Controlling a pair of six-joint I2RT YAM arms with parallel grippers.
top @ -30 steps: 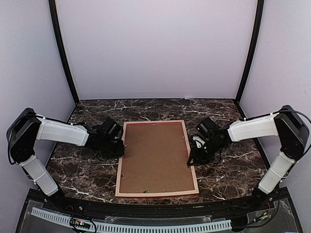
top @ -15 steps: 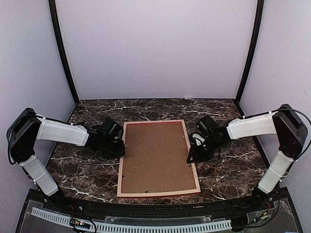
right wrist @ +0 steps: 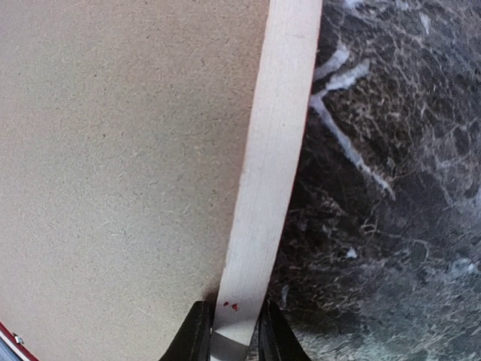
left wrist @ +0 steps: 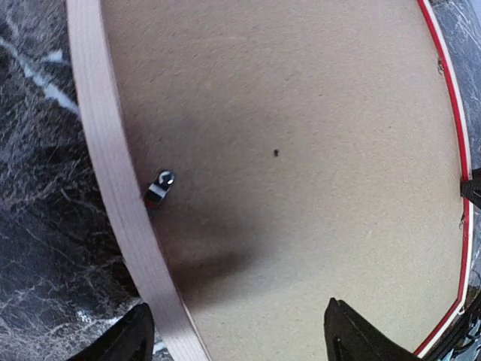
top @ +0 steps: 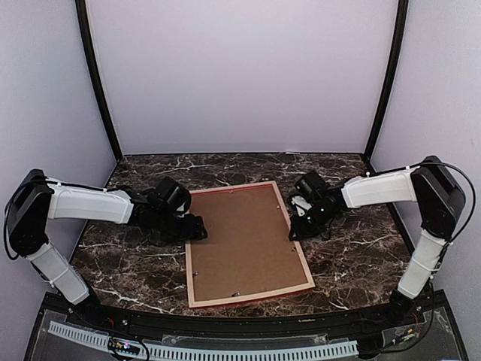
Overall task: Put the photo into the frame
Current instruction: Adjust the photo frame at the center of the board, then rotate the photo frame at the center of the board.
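My right gripper (right wrist: 231, 335) is pinched tight on the pale side rail of the frame (right wrist: 272, 150), at the frame's right edge. My left gripper (left wrist: 240, 342) is let go. Its fingers (left wrist: 124, 338) are spread wide. One is over the dark table (top: 128, 278) just outside the frame's left rail, and the other is over the brown backing board (left wrist: 301, 150). A small metal clip (left wrist: 159, 188) sits on the board just beside that rail. The frame lies on the table between my two arms, back side up and turned a little crooked.
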